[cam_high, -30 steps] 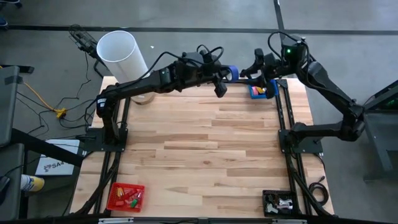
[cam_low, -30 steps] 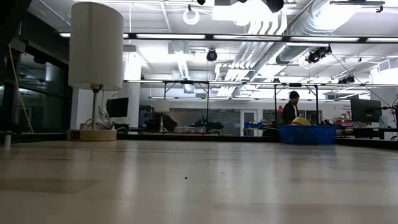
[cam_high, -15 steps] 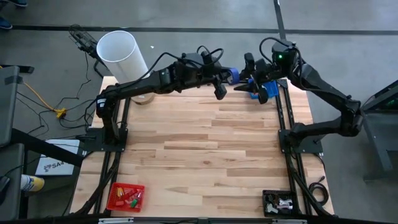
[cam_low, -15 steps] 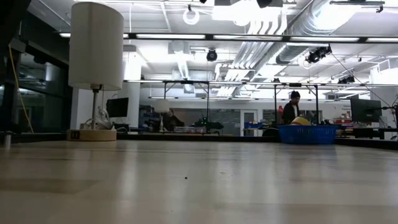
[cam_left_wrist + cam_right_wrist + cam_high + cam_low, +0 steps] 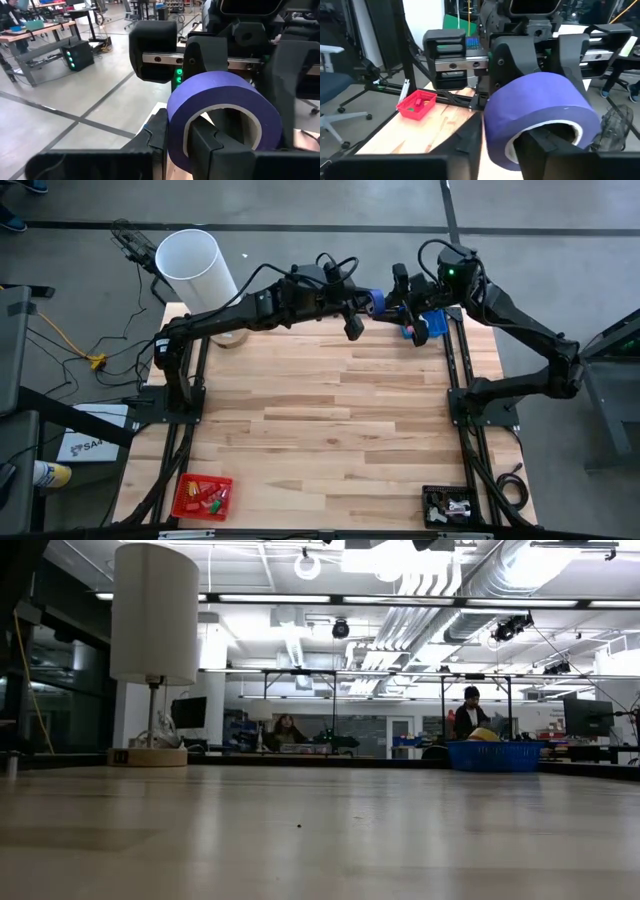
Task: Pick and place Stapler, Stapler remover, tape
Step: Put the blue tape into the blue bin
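Up at the far edge of the table [image 5: 340,410], my left gripper [image 5: 372,300] pinches one purple tape [image 5: 222,107] and my right gripper is closing on it.

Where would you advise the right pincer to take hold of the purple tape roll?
The right pincer should take the purple tape roll by its wall, one tip through the open centre, one on the outer face, coming from the side away from the left pincer, which clamps the opposite wall.
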